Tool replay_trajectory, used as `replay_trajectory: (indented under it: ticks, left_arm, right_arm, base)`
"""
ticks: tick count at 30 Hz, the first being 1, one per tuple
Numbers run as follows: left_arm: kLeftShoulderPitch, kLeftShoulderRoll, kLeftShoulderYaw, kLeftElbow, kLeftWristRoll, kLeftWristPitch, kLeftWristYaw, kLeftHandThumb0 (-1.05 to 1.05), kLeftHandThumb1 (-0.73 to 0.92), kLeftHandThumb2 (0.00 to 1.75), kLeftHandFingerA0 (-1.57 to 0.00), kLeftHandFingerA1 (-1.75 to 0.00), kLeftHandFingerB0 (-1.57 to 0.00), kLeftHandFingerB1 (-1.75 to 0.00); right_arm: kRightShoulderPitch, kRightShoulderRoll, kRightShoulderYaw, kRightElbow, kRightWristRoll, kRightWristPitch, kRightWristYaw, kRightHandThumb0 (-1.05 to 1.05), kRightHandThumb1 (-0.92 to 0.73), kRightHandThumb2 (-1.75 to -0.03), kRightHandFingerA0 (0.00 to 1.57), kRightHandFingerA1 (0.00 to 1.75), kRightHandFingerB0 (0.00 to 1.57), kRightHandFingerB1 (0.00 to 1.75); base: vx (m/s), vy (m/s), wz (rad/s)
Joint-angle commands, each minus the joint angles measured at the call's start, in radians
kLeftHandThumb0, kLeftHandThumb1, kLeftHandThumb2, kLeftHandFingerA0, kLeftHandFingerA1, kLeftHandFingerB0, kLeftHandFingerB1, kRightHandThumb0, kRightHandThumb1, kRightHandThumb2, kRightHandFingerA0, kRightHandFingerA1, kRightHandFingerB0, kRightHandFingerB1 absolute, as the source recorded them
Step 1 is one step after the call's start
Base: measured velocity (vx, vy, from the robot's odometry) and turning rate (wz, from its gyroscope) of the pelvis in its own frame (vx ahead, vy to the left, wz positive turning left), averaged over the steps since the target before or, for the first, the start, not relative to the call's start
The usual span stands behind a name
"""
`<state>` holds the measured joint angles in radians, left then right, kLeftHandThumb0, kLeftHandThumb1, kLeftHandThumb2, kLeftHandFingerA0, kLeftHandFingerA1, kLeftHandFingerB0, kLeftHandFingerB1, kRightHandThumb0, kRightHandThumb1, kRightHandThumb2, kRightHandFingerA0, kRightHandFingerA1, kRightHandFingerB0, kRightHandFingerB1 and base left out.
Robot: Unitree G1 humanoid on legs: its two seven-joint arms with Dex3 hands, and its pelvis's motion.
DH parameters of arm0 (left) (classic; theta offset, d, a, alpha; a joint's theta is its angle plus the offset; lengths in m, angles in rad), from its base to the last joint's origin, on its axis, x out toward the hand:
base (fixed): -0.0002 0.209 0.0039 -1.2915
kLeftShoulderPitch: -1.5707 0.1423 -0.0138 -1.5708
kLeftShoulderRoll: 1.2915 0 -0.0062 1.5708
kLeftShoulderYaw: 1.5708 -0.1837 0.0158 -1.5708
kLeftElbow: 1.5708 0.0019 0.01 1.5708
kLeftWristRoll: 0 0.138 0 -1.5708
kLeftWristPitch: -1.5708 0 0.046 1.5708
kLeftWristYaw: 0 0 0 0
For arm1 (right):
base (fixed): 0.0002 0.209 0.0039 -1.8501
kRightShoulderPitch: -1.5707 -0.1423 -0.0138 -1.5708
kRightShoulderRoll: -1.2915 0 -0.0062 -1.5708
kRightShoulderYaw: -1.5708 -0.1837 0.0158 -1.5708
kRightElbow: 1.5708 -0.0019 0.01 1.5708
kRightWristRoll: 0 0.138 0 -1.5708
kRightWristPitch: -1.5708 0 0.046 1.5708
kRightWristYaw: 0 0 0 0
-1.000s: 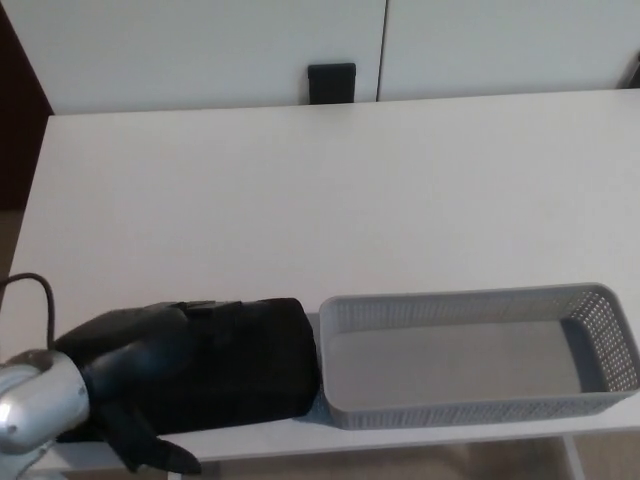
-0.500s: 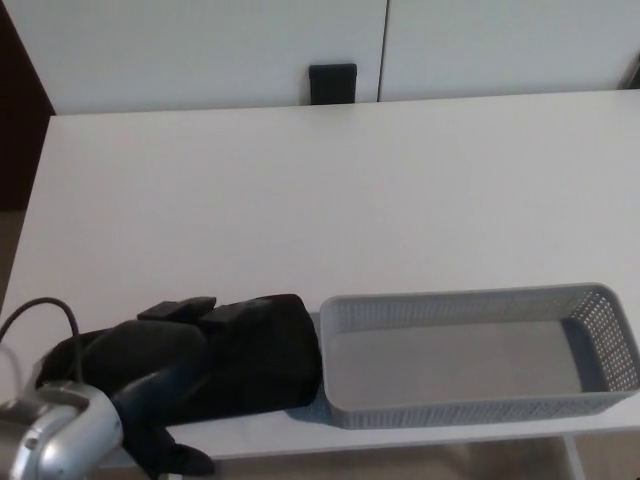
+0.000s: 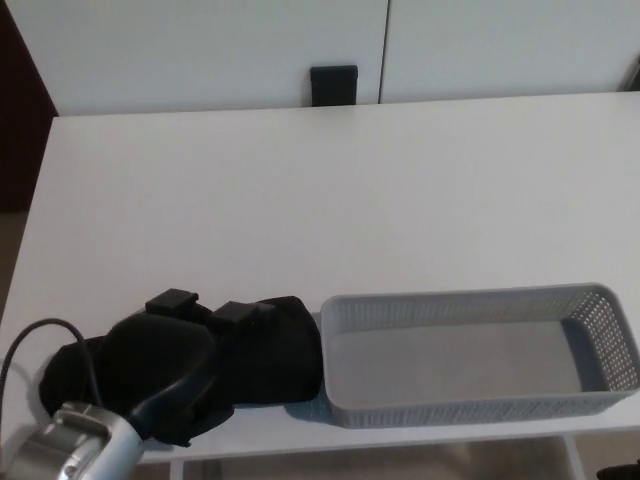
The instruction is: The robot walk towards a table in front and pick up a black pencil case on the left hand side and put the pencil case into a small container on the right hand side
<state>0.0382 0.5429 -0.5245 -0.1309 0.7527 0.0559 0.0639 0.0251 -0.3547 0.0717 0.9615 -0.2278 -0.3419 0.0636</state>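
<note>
Matt black cloth pencil case (image 3: 275, 352), grey perforated plastic container (image 3: 470, 355), smooth matt white table (image 3: 300, 200).

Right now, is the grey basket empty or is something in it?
Empty. The grey basket shows only its bare floor; the black pencil case lies outside on the table, at its left end.

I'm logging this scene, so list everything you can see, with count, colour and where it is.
Table: one, white, fills most of the view.
Pencil case: one, black, near left edge of the table, against the basket's left end.
Basket: one, grey mesh, near right, empty.
Black block: one, beyond the table's far edge, at the white wall.
Left hand: one, black, resting over the pencil case; silver forearm and cable at bottom left.
Right hand: one, black, just in view at the bottom right corner.
</note>
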Motion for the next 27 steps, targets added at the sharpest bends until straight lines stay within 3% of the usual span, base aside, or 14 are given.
replay_trajectory:
  ticks: [1,4,12,15,27]
  left_arm:
    - [0.049,-0.009,-0.026,0.086,0.091,-0.077,0.115,-0.2,0.8,0.65,-0.79,-1.28,-0.79,-0.52]
    - [0.057,-0.012,-0.02,0.098,0.092,-0.103,0.144,-0.19,0.78,0.63,-0.83,-1.17,-0.82,-0.54]
    - [0.077,0.004,0.017,0.069,0.086,-0.13,0.139,-0.17,0.78,0.64,-0.79,-1.31,-0.78,-0.53]
    - [0.087,0.052,0.073,0.02,0.07,-0.144,0.107,-0.2,0.76,0.63,-0.84,-1.1,-0.79,-0.51]
    - [0.157,0.155,0.312,-0.086,-0.005,-0.183,0.056,-0.21,0.76,0.63,-0.88,-1.01,-0.81,-0.52]
  right_arm:
    - [-0.005,-0.011,-0.007,0.009,0.008,0.016,0.001,-0.39,-0.62,-0.59,0.62,0.42,0.56,0.39]
    - [-0.006,-0.011,-0.008,0.007,0.011,0.017,0.005,-0.39,-0.62,-0.59,0.62,0.42,0.57,0.39]
    - [-0.007,-0.015,-0.009,0.001,0.012,0.007,0.015,-0.39,-0.62,-0.59,0.61,0.42,0.56,0.39]
    - [-0.015,-0.024,-0.003,-0.004,0.001,0.015,0.011,-0.39,-0.63,-0.58,0.62,0.41,0.56,0.39]
    - [-0.011,-0.032,0.002,-0.029,-0.004,0.03,0.012,-0.41,-0.63,-0.6,0.63,0.42,0.57,0.4]
  base:
    - [0.0,0.0,0.0]
    - [0.0,0.0,0.0]
    - [0.0,0.0,0.0]
    - [0.0,0.0,0.0]
    - [0.0,0.0,0.0]
